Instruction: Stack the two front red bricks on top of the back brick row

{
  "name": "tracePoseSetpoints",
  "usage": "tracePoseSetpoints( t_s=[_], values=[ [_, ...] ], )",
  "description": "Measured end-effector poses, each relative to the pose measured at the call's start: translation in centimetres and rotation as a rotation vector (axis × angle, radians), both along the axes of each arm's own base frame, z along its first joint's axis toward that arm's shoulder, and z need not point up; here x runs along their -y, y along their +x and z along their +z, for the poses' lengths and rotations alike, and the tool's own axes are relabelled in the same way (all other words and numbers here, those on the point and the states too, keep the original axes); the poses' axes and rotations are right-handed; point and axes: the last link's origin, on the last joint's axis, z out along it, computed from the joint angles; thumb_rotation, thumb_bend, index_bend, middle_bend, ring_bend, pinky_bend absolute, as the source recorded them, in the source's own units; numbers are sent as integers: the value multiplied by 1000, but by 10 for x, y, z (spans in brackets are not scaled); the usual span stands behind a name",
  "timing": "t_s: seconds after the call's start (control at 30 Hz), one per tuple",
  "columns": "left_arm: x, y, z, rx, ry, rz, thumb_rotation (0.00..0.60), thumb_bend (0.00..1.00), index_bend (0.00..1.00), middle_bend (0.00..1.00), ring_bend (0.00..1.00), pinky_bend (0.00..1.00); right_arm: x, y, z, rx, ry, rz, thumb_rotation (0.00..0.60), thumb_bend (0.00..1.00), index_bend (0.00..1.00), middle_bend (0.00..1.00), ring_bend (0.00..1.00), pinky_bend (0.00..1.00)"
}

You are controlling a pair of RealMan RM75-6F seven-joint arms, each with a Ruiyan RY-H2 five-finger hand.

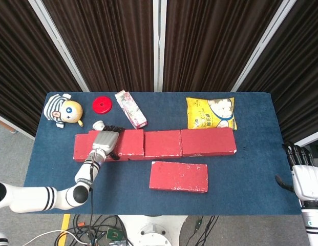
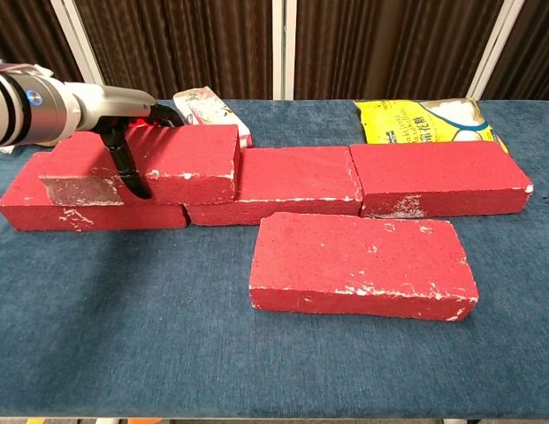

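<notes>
One front brick [image 2: 362, 265] lone, open cloth [image 2: 124, 327] leftward.

Lighting: bright, even, overhead. Shadows: soft, short, under the front brick [image 2: 362, 265]. Focus: sharp; no glare.

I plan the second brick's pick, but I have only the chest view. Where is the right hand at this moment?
Observer: The right hand hangs off the table's right edge, near the front corner, holding nothing.
Operator: Is something behind the left hand that grips the stacked brick?
Observer: Yes. A striped toy figure and a red disc lie at the back left of the table, apart from the bricks.
</notes>
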Motion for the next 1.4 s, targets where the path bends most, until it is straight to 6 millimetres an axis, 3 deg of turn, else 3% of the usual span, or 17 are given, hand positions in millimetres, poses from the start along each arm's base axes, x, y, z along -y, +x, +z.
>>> tracePoseSetpoints(
  t_s=[0.17,0.33,0.8,1.0,1.17,1.3,1.4],
  values=[
    [0,1,1,2,2,-2,600,0,79,65,0,0,0,0,0,0,0,0,600,155,0,0,0,0],
    [0,3,1,13,-1,-6,600,0,55,2,0,0,0,0,0,0,-1,-1,600,155,0,0,0,0],
    [6,12,10,46,-6,-33,600,0,30,0,0,0,-1,0,0,3,20,-1,600,154,0,0,0,0],
    [13,13,41,31,48,-79,600,0,29,0,0,0,0,11,0,6,54,33,600,149,0,0,0,0],
    [24,0,81,22,162,-109,600,0,29,0,0,0,-1,26,-10,15,126,62,600,107,0,0,0,0],
    [42,-25,111,-35,287,-123,600,0,29,0,0,0,-2,43,-29,40,232,78,600,54,0,0,0,0],
    [63,-58,132,-122,366,-83,600,0,29,0,0,0,0,63,-48,38,335,112,600,6,0,0,0,0]
  ],
)
